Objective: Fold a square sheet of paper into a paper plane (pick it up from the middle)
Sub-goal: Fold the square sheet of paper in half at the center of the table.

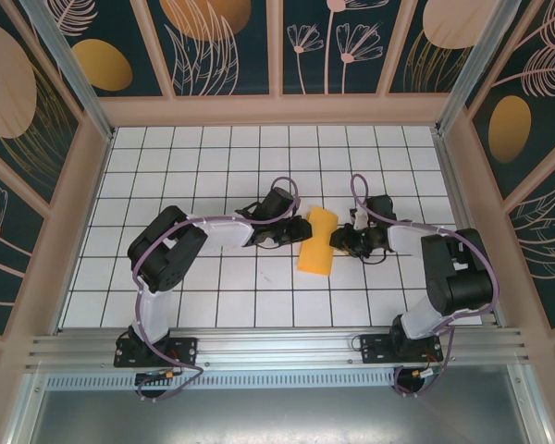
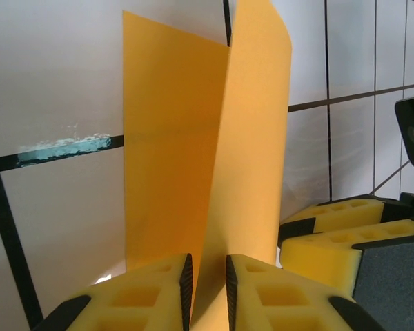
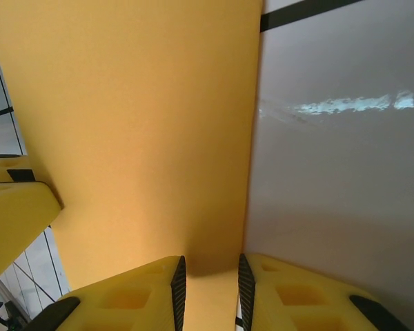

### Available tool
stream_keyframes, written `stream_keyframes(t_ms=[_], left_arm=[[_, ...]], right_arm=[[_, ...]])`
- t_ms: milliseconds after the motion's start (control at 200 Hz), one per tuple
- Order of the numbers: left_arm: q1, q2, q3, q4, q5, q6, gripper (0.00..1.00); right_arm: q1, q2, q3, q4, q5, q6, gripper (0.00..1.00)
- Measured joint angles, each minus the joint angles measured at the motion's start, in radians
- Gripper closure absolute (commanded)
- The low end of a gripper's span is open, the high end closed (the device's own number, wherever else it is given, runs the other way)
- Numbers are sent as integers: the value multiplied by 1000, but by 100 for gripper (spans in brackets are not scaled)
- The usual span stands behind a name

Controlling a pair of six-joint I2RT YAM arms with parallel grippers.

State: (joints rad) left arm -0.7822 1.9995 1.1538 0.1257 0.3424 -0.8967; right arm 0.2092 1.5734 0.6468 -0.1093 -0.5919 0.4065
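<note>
The square sheet of paper [image 1: 317, 242] is orange-yellow and lies bent over on itself on the tiled floor between both arms. In the left wrist view one half of the paper [image 2: 172, 152] lies flat while the other half curves upward and runs down between my pads. My left gripper [image 2: 209, 276] is narrowed onto that raised flap at the sheet's left edge [image 1: 294, 231]. My right gripper [image 3: 208, 283] stands at the sheet's right edge [image 1: 342, 242] with its jaws apart. One of its pads sits over the paper [image 3: 124, 124] and the other over bare tile.
The right gripper's yellow fingers [image 2: 345, 238] sit close beside the sheet, and a left finger [image 3: 14, 214] shows at the paper's far side. White tiles [image 1: 213, 166] spread around, enclosed by patterned walls [image 1: 37, 139] and a metal rail [image 1: 277, 347] in front.
</note>
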Motion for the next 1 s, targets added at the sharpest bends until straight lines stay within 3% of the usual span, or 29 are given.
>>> stream_keyframes(t_ms=[310, 766, 996], left_arm=[[0, 25, 0, -21, -23, 32, 89], [0, 25, 0, -24, -55, 43, 87], [0, 25, 0, -25, -47, 44, 86]], right_arm=[[-2, -37, 1, -4, -19, 3, 69], [-4, -58, -38, 65, -135, 72, 76], [-3, 18, -48, 115, -121, 79, 77]])
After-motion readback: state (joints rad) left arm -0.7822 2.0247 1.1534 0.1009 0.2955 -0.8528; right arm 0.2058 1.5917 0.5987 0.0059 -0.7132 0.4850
